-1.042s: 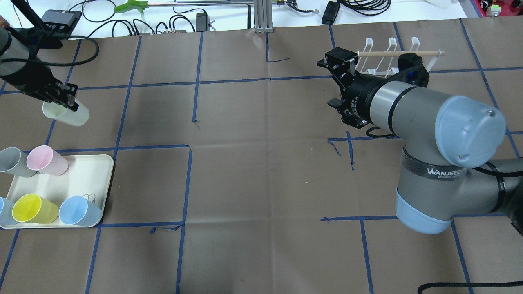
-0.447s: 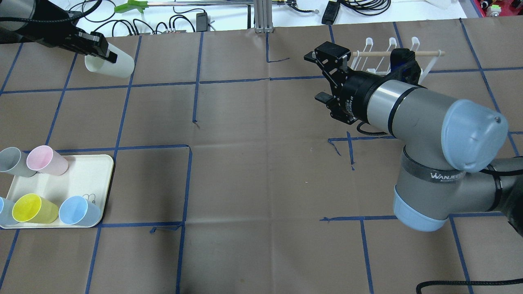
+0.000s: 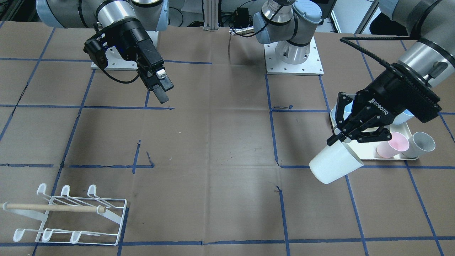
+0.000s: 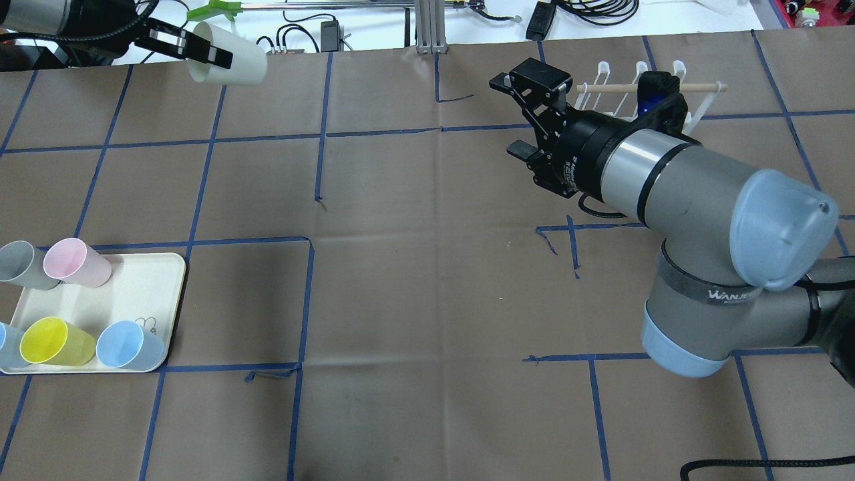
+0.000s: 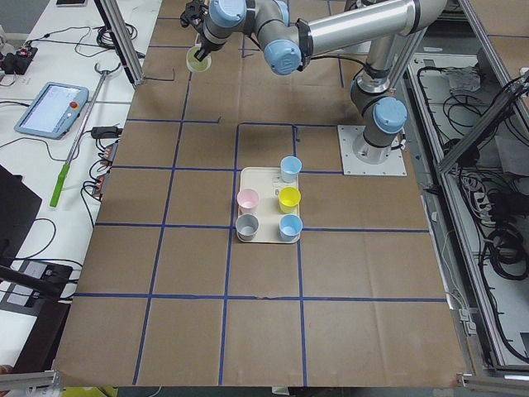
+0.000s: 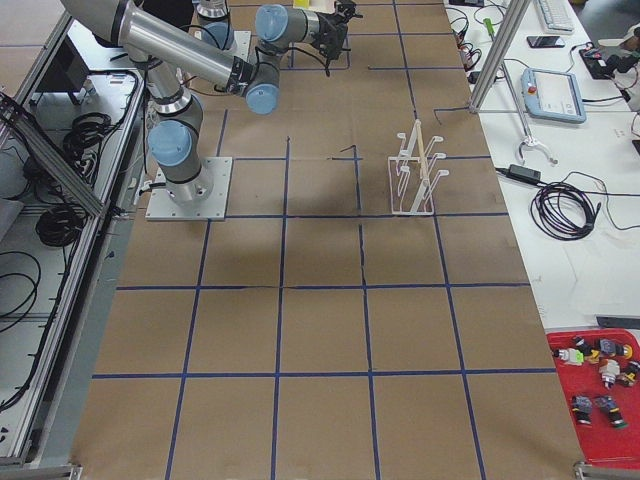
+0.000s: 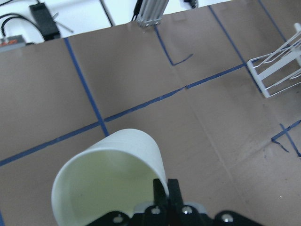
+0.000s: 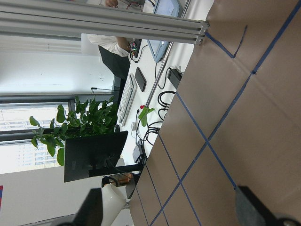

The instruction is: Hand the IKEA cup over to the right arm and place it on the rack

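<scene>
- Left gripper [image 4: 204, 52] pinches rim of pale cup [image 4: 235, 61], aloft far left.
- Right gripper [image 4: 505, 113] spread, well apart from rack [image 4: 604, 87] far right.
- Tray [image 4: 143, 280] of coloured cups [image 4: 67, 262] near left.

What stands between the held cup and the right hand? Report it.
Nothing visible stands between the pale cup, held in the left hand, and the open right hand.

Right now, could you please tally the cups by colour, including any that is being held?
Blue cups: 2
Pink cup: 1
Yellow cup: 1
Grey cup: 1
Off-white cup, held aloft: 1
Total: 6
</scene>
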Controlling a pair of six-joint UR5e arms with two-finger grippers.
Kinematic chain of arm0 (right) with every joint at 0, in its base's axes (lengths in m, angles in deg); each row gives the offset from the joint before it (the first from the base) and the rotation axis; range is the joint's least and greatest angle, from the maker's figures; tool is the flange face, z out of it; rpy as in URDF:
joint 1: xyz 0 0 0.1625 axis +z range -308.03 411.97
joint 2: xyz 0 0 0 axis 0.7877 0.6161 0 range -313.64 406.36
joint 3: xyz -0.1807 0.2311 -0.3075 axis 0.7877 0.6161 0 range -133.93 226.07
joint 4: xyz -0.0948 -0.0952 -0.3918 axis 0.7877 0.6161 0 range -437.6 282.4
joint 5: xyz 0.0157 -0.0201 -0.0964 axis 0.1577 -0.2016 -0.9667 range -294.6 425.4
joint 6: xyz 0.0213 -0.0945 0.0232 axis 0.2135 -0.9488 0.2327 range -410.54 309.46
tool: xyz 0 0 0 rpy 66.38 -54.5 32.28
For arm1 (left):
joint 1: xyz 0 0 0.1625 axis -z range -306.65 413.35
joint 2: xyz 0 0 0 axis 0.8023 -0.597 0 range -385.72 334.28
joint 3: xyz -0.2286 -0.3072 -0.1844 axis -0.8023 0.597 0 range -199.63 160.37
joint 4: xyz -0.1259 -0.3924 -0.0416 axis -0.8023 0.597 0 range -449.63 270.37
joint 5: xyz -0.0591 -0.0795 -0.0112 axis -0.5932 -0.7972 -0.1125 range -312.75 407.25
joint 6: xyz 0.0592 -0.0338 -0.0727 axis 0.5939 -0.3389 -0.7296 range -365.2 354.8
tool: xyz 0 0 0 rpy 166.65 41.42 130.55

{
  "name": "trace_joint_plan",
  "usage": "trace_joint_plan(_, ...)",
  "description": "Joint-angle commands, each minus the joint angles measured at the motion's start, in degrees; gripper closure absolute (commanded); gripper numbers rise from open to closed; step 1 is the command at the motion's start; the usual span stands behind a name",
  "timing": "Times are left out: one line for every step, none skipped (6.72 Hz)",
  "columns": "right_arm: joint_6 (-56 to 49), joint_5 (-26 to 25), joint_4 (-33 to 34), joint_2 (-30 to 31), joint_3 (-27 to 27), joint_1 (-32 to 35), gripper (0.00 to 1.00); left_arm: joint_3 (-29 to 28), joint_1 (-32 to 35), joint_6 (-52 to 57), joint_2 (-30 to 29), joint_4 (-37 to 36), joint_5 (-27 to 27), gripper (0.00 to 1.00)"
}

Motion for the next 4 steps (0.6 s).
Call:
trace_joint_plan(1.8,1.0,0.4,0.1,0.0,-0.1,0.0,4.8,0.1,12.3,-0.1,-2.8,-9.1,1.0)
trace_joint_plan(2.3,0.8,0.3,-0.1,0.0,-0.1,0.0,7.8,0.2,13.3,-0.1,-7.2,-11.9,1.0)
trace_joint_plan(1.6,0.6,0.1,-0.3,0.0,-0.1,0.0,12.0,1.5,13.2,-0.1,-13.3,-14.6,1.0)
trace_joint_plan(1.7,0.2,0.3,-0.2,-0.1,-0.1,0.0,16.7,2.6,12.9,-0.5,-22.1,-15.3,1.0)
